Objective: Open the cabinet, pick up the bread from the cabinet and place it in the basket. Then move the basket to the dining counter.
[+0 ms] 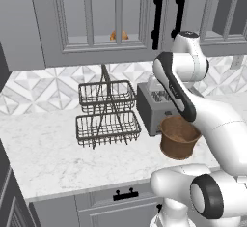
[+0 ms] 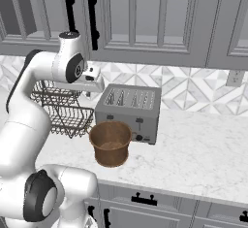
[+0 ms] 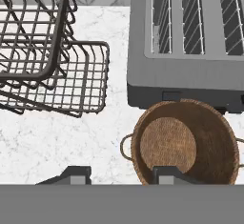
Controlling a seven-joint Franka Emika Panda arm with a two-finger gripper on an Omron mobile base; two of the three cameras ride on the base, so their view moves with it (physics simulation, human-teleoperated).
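Note:
The grey cabinet has both glass doors closed, and its black bar handles hang above my arm. Behind the left door's glass a golden-brown bread lies on the shelf. On the marble counter, in front of the toaster, the brown woven basket stands empty. My gripper points straight down, high above the counter just left of the basket. It is open and holds nothing. The dining counter is out of view.
A grey toaster stands right behind the basket. To their left is a two-tier black wire rack. Grey drawers with black pulls run under the counter's front edge. A wall outlet is at the right.

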